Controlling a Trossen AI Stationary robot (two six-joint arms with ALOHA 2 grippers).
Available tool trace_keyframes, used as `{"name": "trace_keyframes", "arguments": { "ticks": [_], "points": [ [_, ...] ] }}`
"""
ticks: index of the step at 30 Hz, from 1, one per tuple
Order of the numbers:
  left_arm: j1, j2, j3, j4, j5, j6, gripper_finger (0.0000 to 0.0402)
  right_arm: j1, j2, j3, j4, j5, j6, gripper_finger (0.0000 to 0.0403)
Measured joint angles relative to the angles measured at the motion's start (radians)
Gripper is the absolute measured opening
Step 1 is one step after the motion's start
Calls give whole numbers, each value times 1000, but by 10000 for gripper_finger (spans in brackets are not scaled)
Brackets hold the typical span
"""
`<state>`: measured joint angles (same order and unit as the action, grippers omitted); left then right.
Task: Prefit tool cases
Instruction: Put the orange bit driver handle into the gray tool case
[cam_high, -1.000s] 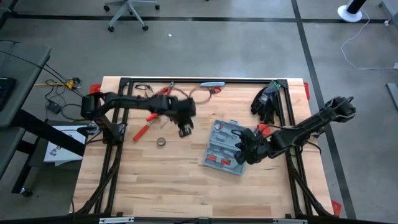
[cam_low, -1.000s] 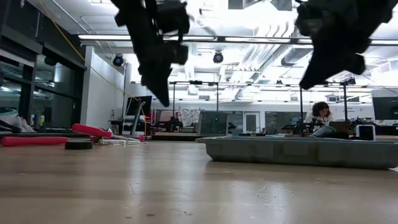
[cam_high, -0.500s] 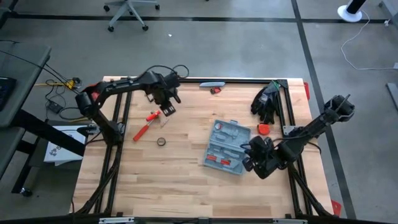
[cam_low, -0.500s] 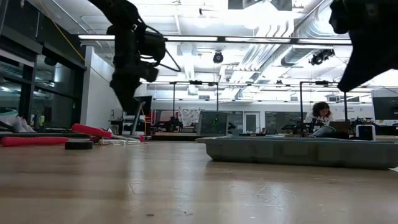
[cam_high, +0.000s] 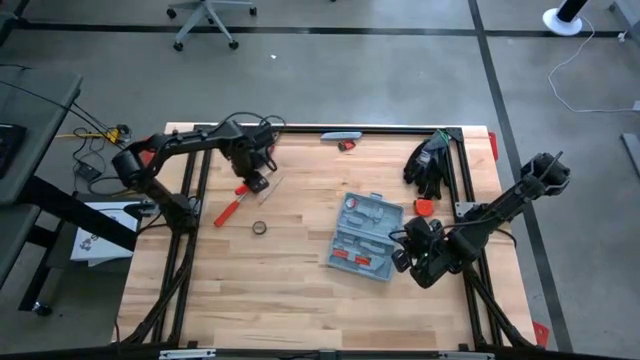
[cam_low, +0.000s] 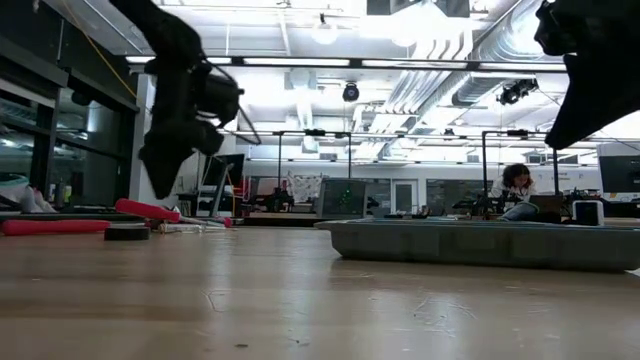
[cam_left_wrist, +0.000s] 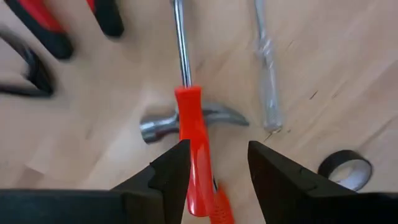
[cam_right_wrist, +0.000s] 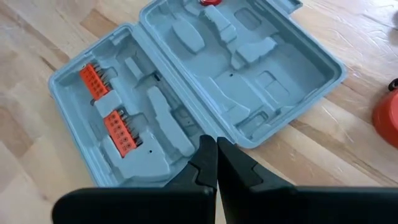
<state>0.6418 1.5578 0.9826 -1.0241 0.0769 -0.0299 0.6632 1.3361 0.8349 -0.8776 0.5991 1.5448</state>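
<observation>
The grey-blue tool case (cam_high: 362, 235) lies open and flat on the table right of the middle, with its moulded slots up and two orange bit strips (cam_right_wrist: 109, 106) in it; it also shows in the low view (cam_low: 480, 245). My right gripper (cam_high: 403, 258) (cam_right_wrist: 216, 155) is shut and empty above the case's near right edge. My left gripper (cam_high: 255, 180) (cam_left_wrist: 214, 168) is open above the loose tools at the far left. Its fingers stand on either side of a red handle (cam_left_wrist: 193, 137) that crosses a hammer head (cam_left_wrist: 155, 127), clear of both.
Red-and-black pliers (cam_left_wrist: 56, 25), a clear-handled screwdriver (cam_left_wrist: 267, 93) and a black tape roll (cam_high: 260, 228) lie near my left gripper. Black gloves (cam_high: 430, 160) and a red round thing (cam_high: 424, 207) lie at the far right. A person (cam_low: 515, 190) sits far off in the room.
My left gripper has swung from the table's middle toward the far left, over the loose tools, and has come lower. My right gripper has drawn back from over the case toward the near right.
</observation>
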Motion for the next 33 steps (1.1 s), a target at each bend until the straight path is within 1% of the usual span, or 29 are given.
{"name": "trace_keyframes", "arguments": {
  "ticks": [4,9,14,18,21,24,29,33],
  "points": [
    [-10,-57,-91,74,-21,-50,155,0,0,0,-4,0,0,1],
    [-28,-124,-184,129,-102,-109,155,-2,0,0,-25,0,0,1],
    [-48,-145,-257,161,-108,-152,150,-2,0,0,-27,24,0,1],
    [-75,-145,-299,189,-113,-194,138,-2,0,0,-31,41,0,1],
    [-105,-145,-301,193,-126,-217,111,-2,0,0,-32,41,0,1],
    [-134,-145,-301,197,-123,-230,64,-2,0,0,-32,41,-5,1],
    [-180,-164,-301,197,-127,-259,63,-2,0,0,-40,41,-8,1],
    [-215,-216,-274,192,-120,-292,63,-2,0,0,-49,41,-8,1]
  ]
}}
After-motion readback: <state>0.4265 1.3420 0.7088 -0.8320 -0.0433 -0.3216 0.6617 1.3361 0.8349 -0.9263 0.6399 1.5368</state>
